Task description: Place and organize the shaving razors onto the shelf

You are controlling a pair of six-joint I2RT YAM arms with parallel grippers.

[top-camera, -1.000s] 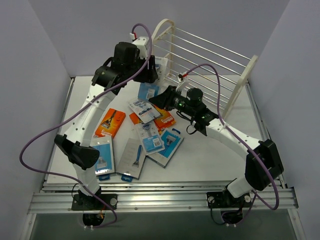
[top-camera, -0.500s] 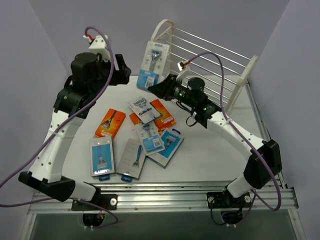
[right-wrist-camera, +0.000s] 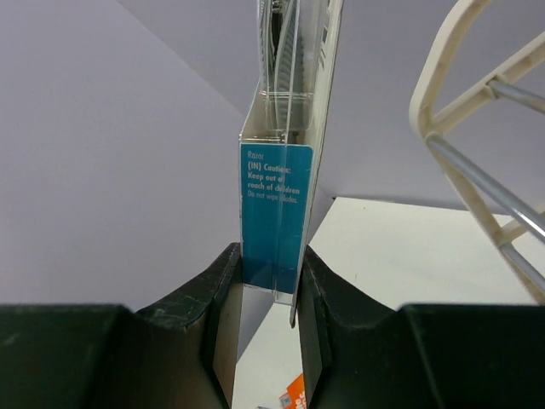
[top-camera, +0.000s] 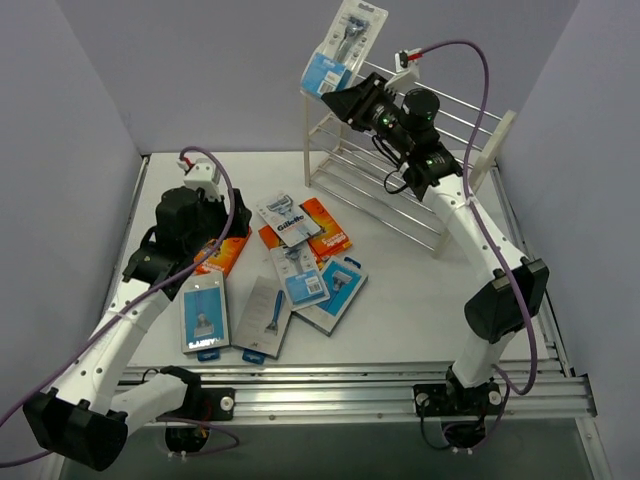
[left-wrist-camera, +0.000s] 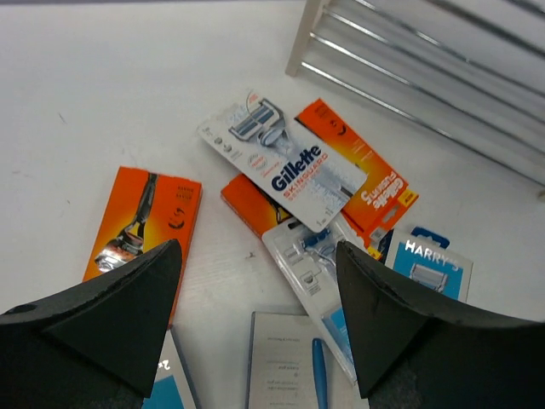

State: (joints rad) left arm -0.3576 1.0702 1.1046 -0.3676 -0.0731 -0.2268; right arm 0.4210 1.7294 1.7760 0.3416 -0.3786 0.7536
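Lilac walls frame the right gripper, clamped on the bottom edge of a blue-and-clear plastic razor blister pack, probably light, stiff and slippery, upright above it, cream-white wire shelf to its right, while the left gripper, jaws apart, hovers over scattered razor packs.

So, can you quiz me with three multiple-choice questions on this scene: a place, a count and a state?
1. Where is the razor pack in the right fingers?
A) flat on the table
B) held up in the air near the shelf's top
C) on the lowest tier
2. How many orange boxes are in view?
A) one
B) six
C) three
3. How are the left fingers?
A) spread open, holding nothing
B) clamped on an orange box
C) clamped on a shelf rod

Answers: 1 B, the pack stands pinched high beside the shelf; 2 C, three show among the packs; 3 A, the gap between them is bare.
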